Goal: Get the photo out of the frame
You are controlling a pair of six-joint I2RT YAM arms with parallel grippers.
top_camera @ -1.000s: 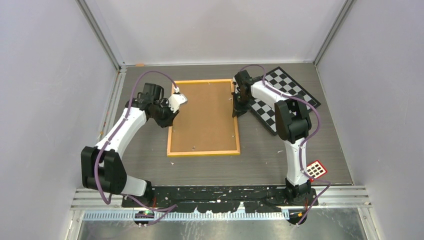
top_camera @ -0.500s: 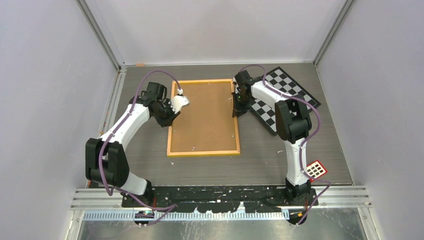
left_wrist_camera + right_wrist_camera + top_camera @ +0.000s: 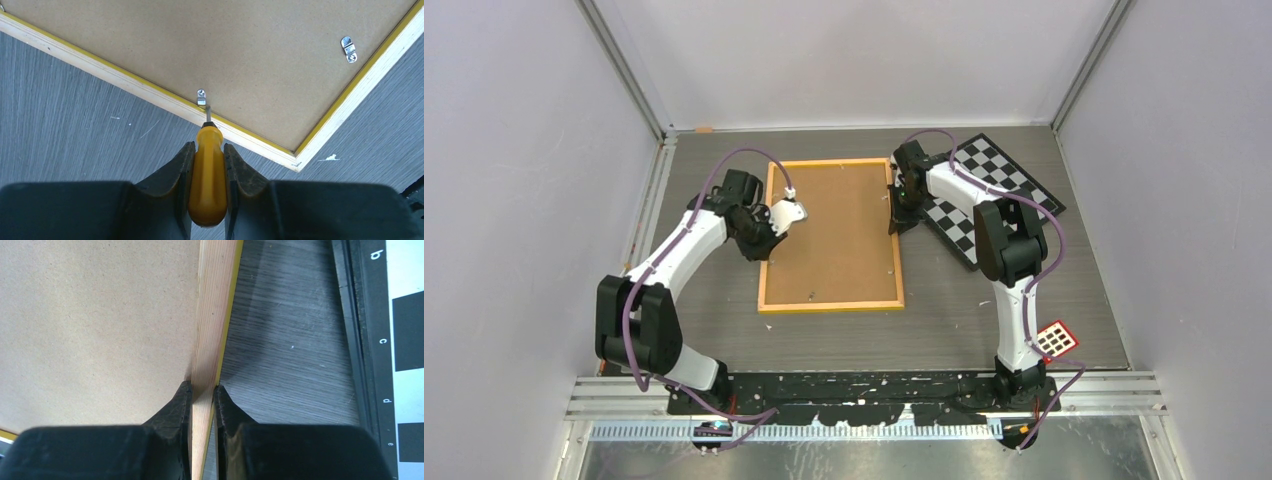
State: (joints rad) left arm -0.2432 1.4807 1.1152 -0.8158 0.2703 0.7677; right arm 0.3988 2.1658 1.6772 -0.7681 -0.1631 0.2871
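The yellow-orange frame (image 3: 830,304) lies face down on the table, brown backing board (image 3: 834,235) up. The photo is hidden beneath that board. My left gripper (image 3: 762,240) sits at the frame's left border, shut on a yellow-handled screwdriver (image 3: 207,175). The screwdriver's thin metal tip meets a small metal clip (image 3: 201,97) on that border. A second clip (image 3: 349,49) sits on the near border. My right gripper (image 3: 894,225) is shut on the frame's right border (image 3: 212,330), one finger on the inner side and one on the outer.
A black-and-white checkerboard (image 3: 994,190) lies at the back right, close to the frame's right side and under the right arm. Grey walls enclose the table on three sides. A red-edged card lies on the table by the right arm's base.
My left gripper has slid a little nearer along the frame's left border with the screwdriver in it. The right gripper and the frame have stayed put.
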